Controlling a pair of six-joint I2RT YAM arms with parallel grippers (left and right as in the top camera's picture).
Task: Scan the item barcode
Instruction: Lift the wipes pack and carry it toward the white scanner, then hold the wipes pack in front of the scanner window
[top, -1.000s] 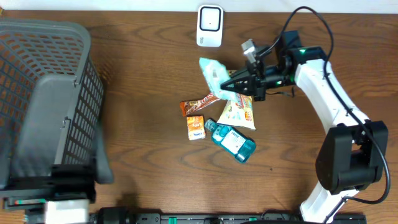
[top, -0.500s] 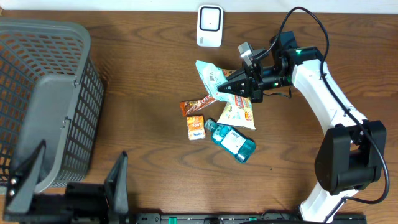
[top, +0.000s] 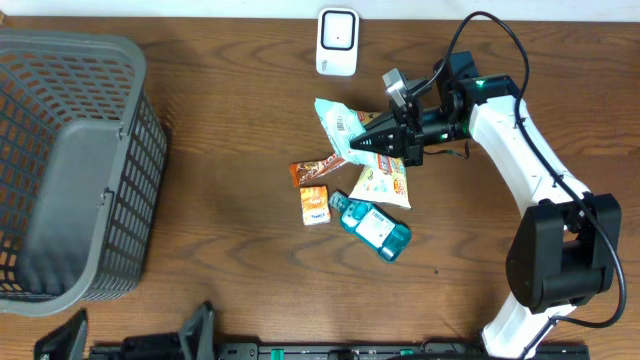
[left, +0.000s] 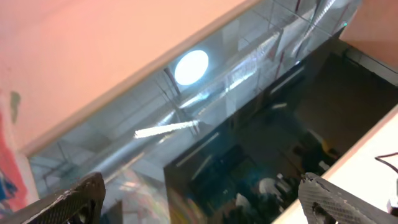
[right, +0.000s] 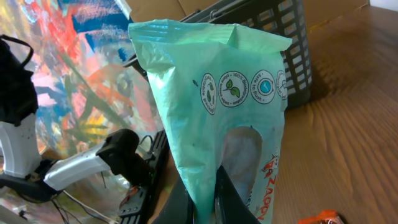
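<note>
The green bag (top: 336, 122) is near the scanner (top: 337, 42), not over it yet.
The right claw (top: 356, 143) is clenched on one end of the green bag. The bag's long side points from the claw toward the scanner. The left claw (left: 200, 190) is wide open, far from the scanner.

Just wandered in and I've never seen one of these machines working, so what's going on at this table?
The right end effector is shut on a pale green snack bag, holding it up off the table near the white scanner. The left end effector hangs open and empty at the table's near edge. A mouthwash bottle, small orange box, chocolate bar and yellow snack pack lie close by the bag; a grey basket stands to the left.
</note>
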